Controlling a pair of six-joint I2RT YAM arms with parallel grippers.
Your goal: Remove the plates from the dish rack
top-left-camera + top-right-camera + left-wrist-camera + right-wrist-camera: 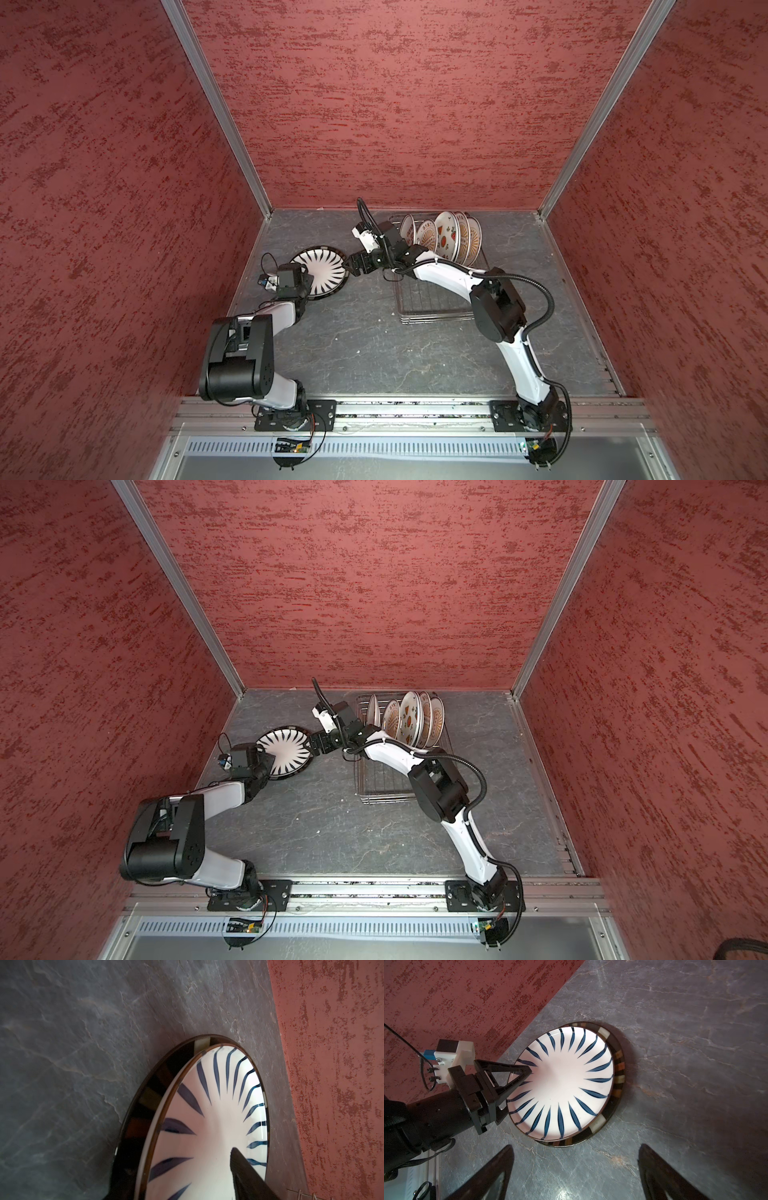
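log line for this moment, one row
left gripper: open, astride striped plate rim | striped plate: flat on dark-banded plate | right gripper: open, empty | dish rack: plates upright inside

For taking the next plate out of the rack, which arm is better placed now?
Right, probably. The right gripper hangs open and empty beside the rack, near its plates. The left gripper is farther away, its jaws around the rim of the striped plate.
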